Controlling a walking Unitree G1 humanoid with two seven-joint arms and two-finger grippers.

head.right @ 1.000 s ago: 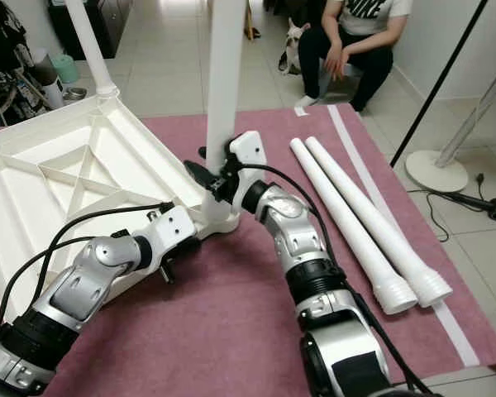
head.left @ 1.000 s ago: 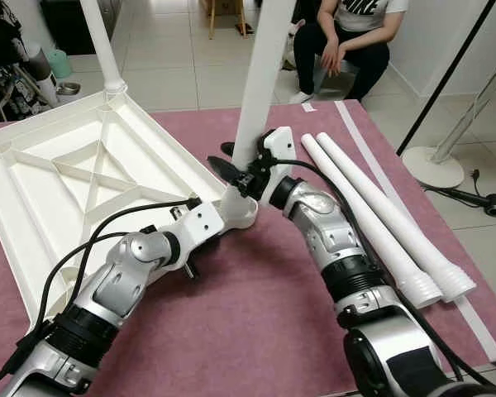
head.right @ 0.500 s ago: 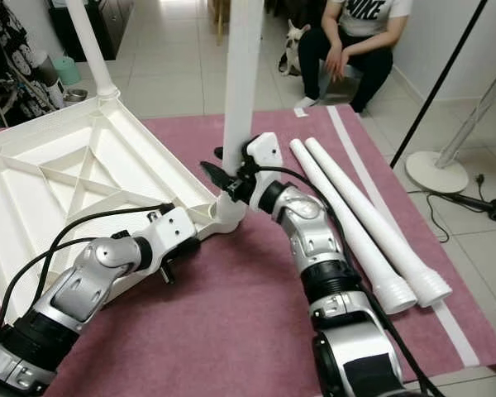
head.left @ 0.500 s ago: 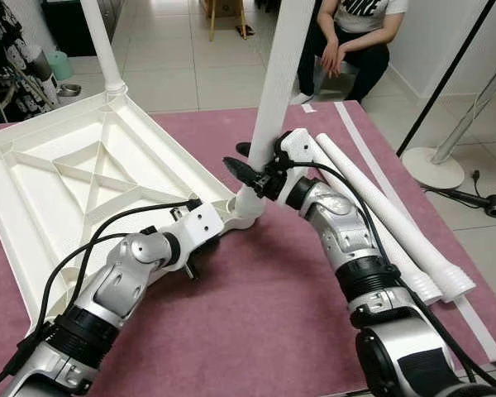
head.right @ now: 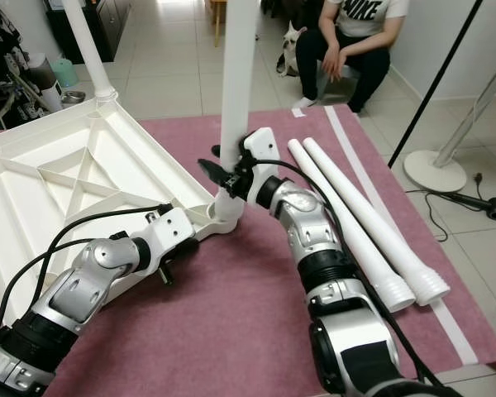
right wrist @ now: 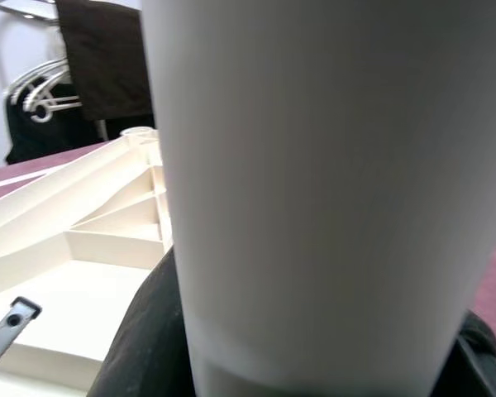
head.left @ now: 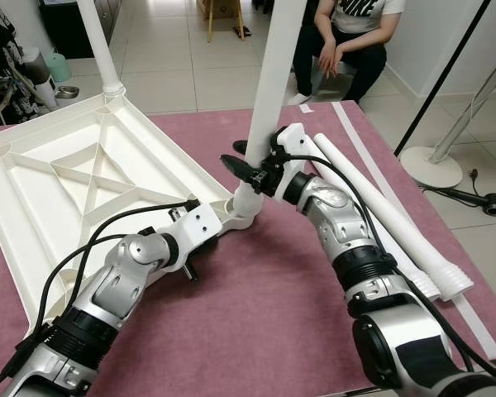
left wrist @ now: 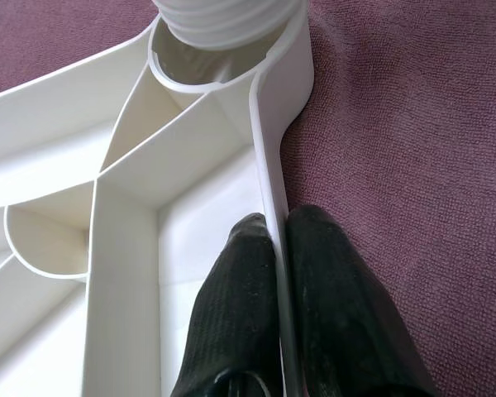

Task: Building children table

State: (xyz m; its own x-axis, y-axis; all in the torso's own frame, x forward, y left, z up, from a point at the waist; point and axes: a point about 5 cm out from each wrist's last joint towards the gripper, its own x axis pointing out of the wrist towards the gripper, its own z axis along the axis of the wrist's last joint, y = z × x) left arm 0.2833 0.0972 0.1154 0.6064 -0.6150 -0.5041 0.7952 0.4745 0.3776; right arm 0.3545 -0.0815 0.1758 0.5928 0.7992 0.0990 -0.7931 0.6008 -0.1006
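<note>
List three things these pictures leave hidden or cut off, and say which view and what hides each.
1. Top of the upright white plastic leg: cut by the left eye view's upper edge.
2. Right gripper fingers: partly behind that leg.
3. Leg's ribbed end in the white tabletop's corner socket: cut by the left wrist view's edge, so seating depth unknown.

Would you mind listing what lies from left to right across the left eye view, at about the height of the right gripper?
Upturned table top → right gripper around the upright leg → two loose legs on the rug → fan base.
</note>
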